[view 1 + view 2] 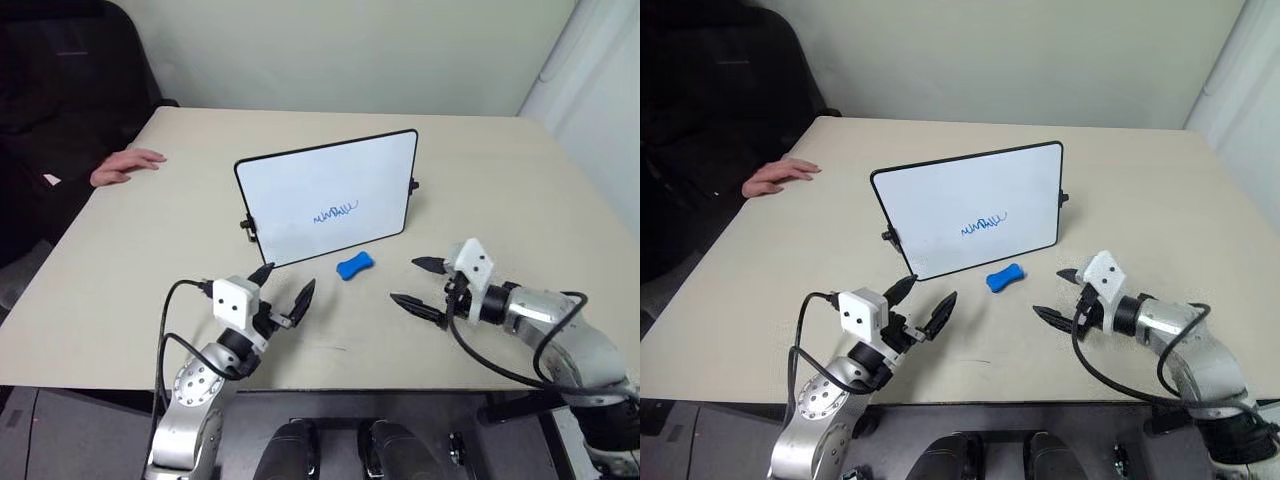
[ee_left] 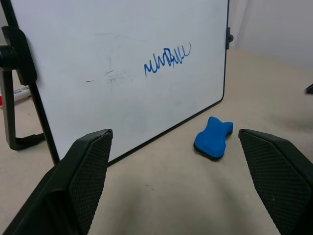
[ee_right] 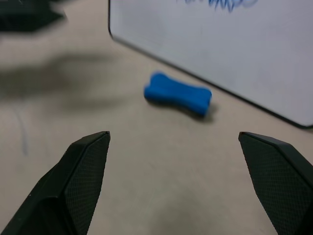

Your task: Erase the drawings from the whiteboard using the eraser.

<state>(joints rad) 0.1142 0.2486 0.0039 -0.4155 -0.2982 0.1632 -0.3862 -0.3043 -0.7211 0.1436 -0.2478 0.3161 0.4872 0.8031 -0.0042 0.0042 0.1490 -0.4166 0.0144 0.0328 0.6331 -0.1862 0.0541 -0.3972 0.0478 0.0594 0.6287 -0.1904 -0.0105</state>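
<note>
We see the whiteboard (image 1: 330,196) standing propped upright on the pale bench (image 1: 520,190), near its middle, its white face tilted toward us. The drawings (image 1: 335,212), a short blue scribble, sit a little below the centre of the board's face. The eraser (image 1: 354,265) lies flat on the bench just in front of the board's lower edge, toward its right end, close to the frame but apart from it.

Our left end effector (image 1: 283,289) hovers over the near side of the bench with its two black fingers spread apart and nothing between them, pointing toward the board. Our right end effector (image 1: 421,283) hangs near the eraser's right, its fingers also spread wide and empty, aimed leftward at the eraser without touching it.

At the far left edge of the bench a person's hand (image 1: 125,165) rests flat on the surface, well apart from the board.
</note>
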